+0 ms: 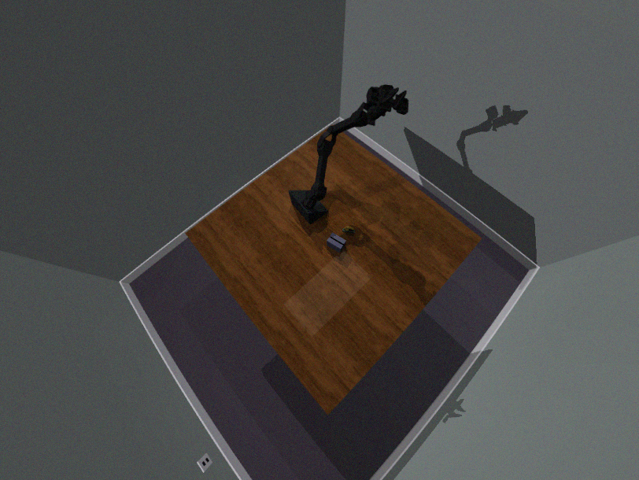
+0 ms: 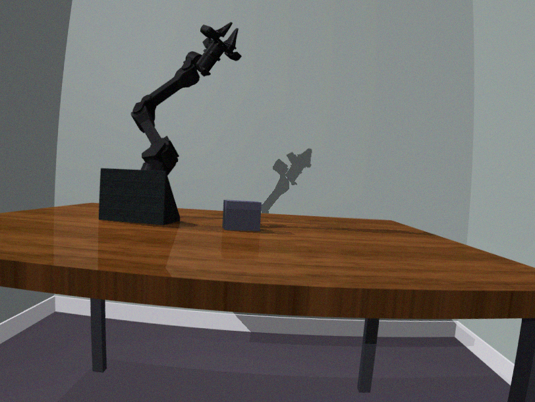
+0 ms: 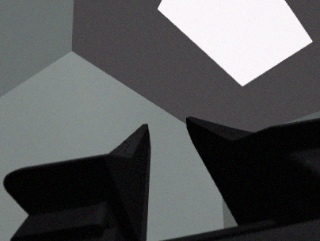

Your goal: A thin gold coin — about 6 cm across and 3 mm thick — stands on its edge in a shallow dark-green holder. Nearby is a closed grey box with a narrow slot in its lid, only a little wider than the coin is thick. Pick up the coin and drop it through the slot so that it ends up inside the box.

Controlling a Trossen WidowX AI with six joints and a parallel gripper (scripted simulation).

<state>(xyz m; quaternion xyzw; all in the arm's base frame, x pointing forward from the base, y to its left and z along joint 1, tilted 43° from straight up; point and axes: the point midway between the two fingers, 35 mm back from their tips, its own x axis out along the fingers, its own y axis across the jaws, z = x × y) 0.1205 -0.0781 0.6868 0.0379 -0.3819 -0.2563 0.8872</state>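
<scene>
The thin gold coin (image 1: 349, 228) stands in its dark-green holder (image 1: 350, 231) on the brown wooden table (image 1: 392, 216), just beside the grey box (image 1: 336, 243). My black gripper (image 2: 228, 39) points up high, half open, holding nothing.

readable text: none in any of the three views
box (image 2: 241, 215): plain grey sides, no label or number
arm base (image 2: 134, 195): plain dark block, no brand mark
wall plate (image 1: 204, 462): at about 7 o'clock in the top view, two dark openings, no lettering to be made out
ceiling panel (image 3: 238, 33): at about 1 o'clock in the wrist view, plain white, no writing
</scene>
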